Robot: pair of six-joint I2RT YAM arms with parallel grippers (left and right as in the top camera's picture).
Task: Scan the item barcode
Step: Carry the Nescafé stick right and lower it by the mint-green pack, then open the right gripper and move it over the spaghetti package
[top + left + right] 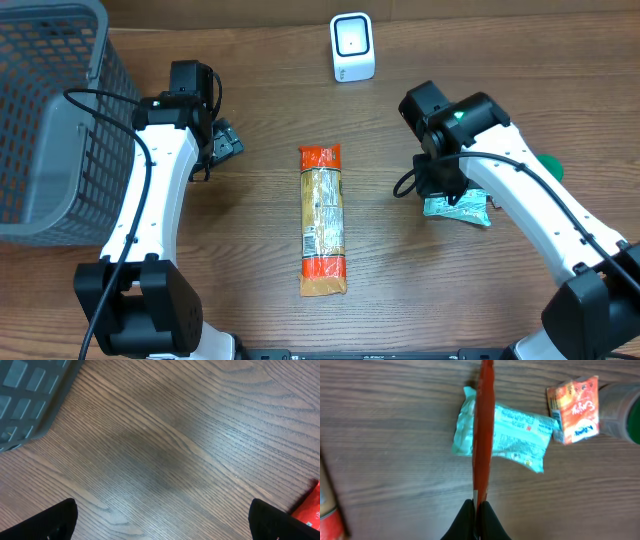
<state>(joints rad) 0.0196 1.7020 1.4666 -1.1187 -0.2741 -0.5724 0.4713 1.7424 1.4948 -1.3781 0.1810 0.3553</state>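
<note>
My right gripper (pixel 477 510) is shut on a thin flat red item (pixel 483 425), seen edge-on and running straight away from the fingers. It hangs above a teal packet (pixel 515 435) lying on the table. In the overhead view the right gripper (pixel 441 185) is mostly hidden under its arm, and the red item does not show there. A white scanner (pixel 352 47) stands at the back middle. My left gripper (pixel 162 527) is open over bare wood, nothing between its fingers, near the basket in the overhead view (pixel 222 140).
A long orange and red snack packet (pixel 322 220) lies in the table's middle; its red end shows in the left wrist view (pixel 310 505). A grey mesh basket (pixel 50 120) fills the far left. A small orange packet (pixel 573 408) and a green-topped container (pixel 620 410) lie beside the teal packet.
</note>
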